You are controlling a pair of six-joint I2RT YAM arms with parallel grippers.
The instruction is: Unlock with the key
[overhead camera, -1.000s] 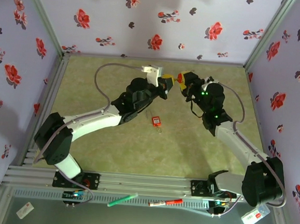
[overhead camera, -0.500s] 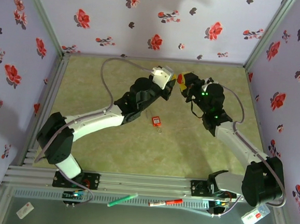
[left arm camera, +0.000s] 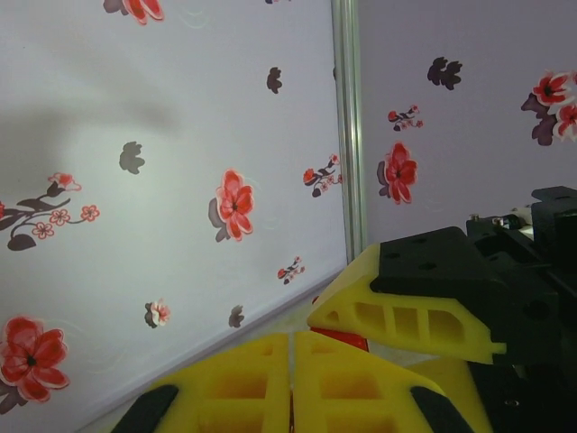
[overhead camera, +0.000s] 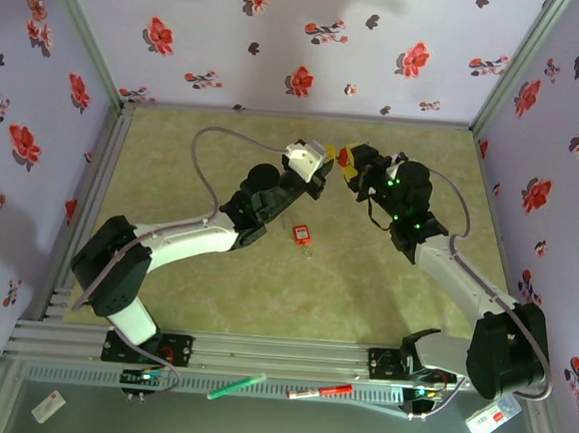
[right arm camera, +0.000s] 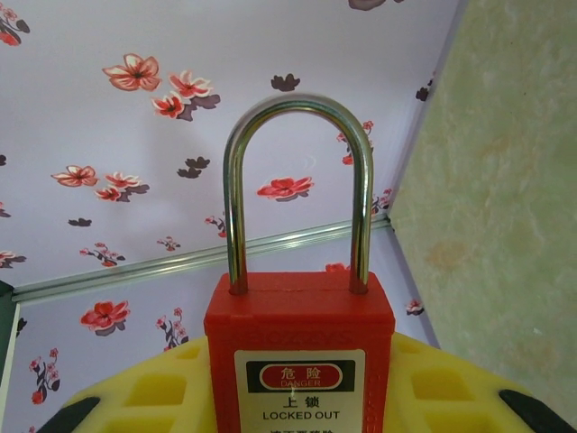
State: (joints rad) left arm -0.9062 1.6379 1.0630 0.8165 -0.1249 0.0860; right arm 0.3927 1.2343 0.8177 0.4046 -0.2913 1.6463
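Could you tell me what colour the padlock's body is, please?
Red; the padlock shows best in the right wrist view.

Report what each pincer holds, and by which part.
Right pincer grips the red padlock by its body, shackle free. Left pincer: shut, contents cannot be told.

I count two arms and two grippers: left gripper (overhead camera: pixel 326 156) and right gripper (overhead camera: pixel 354 164). Red padlock (right arm camera: pixel 298 343): one. Small red item (overhead camera: pixel 303 235) on the tabletop (overhead camera: pixel 214 281): one. By the front rail (overhead camera: pixel 279 354): one green pen (overhead camera: pixel 236 387), one red-and-white pen (overhead camera: pixel 320 390). White tags, two: left tag (overhead camera: pixel 49 406), right tag (overhead camera: pixel 492 421).
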